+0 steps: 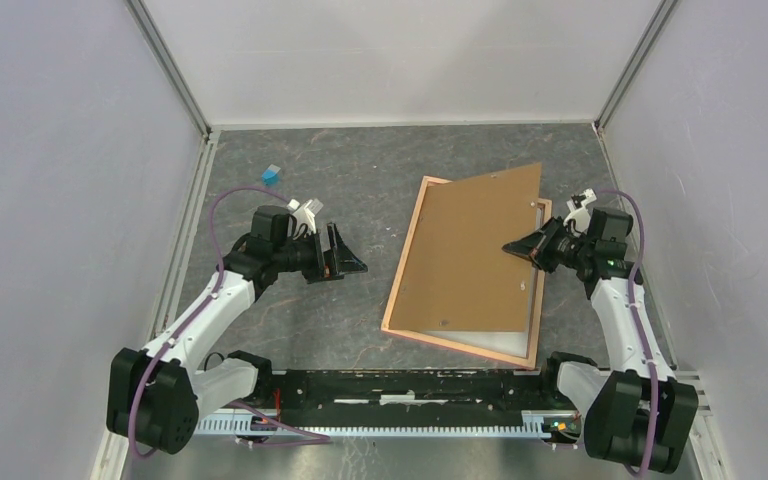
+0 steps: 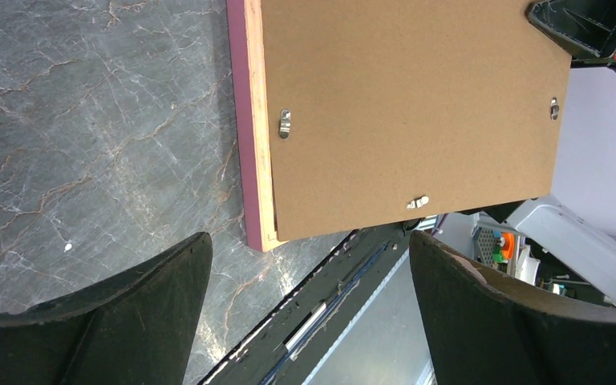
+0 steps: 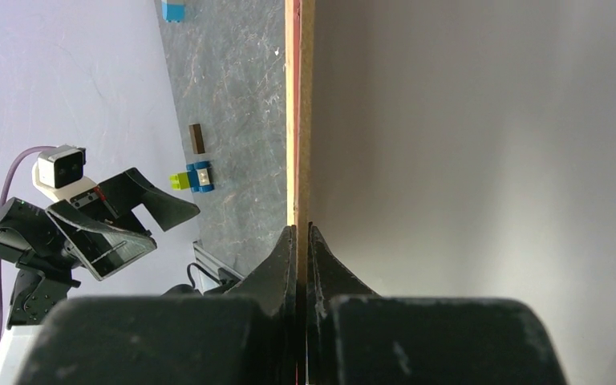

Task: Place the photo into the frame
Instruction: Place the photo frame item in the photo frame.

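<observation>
Brown board (image 1: 470, 255) tilts up over the pink-rimmed frame (image 1: 396, 288), which lies flat right of centre on the grey table (image 1: 360, 170). At the board's right edge the right gripper (image 1: 512, 247) pinches it tight. The board hides most of the frame's opening; a pale sheet (image 1: 505, 342) shows beneath, whether the photo's back I cannot tell. Left of the frame the left gripper (image 1: 348, 256) hovers, spread wide. A blue block (image 1: 271, 176) sits far left.

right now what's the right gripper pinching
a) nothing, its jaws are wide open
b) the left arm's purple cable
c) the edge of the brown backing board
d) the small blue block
c: the right gripper is shut on the right edge of the brown backing board, which lies askew over the frame. The right wrist view shows the thin edge clamped between its fingers.
</observation>
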You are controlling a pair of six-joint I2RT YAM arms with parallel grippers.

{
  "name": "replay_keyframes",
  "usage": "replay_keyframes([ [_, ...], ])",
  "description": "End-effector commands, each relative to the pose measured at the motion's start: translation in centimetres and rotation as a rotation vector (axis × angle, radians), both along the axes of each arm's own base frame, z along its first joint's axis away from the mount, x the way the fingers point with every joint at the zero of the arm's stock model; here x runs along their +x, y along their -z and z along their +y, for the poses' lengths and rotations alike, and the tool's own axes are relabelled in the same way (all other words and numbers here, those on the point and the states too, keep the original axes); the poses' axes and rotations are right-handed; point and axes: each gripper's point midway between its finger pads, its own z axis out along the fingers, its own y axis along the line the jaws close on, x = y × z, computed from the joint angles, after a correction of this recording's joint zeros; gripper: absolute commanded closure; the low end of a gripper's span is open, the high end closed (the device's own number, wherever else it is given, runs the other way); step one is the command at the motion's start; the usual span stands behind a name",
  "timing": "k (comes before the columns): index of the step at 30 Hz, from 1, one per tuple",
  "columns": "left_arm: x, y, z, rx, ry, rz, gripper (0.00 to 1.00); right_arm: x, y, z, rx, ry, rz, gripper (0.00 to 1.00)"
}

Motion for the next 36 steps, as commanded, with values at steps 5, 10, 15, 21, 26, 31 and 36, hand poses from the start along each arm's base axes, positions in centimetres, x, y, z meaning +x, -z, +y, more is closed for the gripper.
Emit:
replay_keyframes([
  [5,0.8,-0.8,0.0,0.012,0.032,-0.074,0.02,1.7,-2.5,-0.5,-0.001,-0.021,-0.142,1.0],
  [10,0.8,-0.7,0.1,0.012,0.031,-0.07,0.02,2.0,-2.8,-0.6,0.004,-0.019,-0.151,1.0],
  [15,0.8,-0.6,0.1,0.012,0.031,-0.068,0.02,2.0,-2.2,-0.6,0.011,-0.021,-0.142,1.0],
  [21,0.8,-0.6,0.0,0.009,0.032,-0.067,0.02,1.8,-1.5,-0.5,0.016,-0.015,-0.14,1.0],
  [26,0.8,-0.6,0.0,0.009,0.032,-0.067,0.02,1.7,-1.0,-0.4,0.032,-0.018,-0.136,1.0],
  [31,0.8,-0.6,0.0,0.008,0.032,-0.066,0.02,1.6,-0.5,-0.2,0.05,-0.006,-0.131,1.0],
  [36,0.9,-0.5,0.0,0.008,0.03,-0.062,0.02,1.5,0.1,-0.3,0.044,-0.009,-0.13,0.98],
])
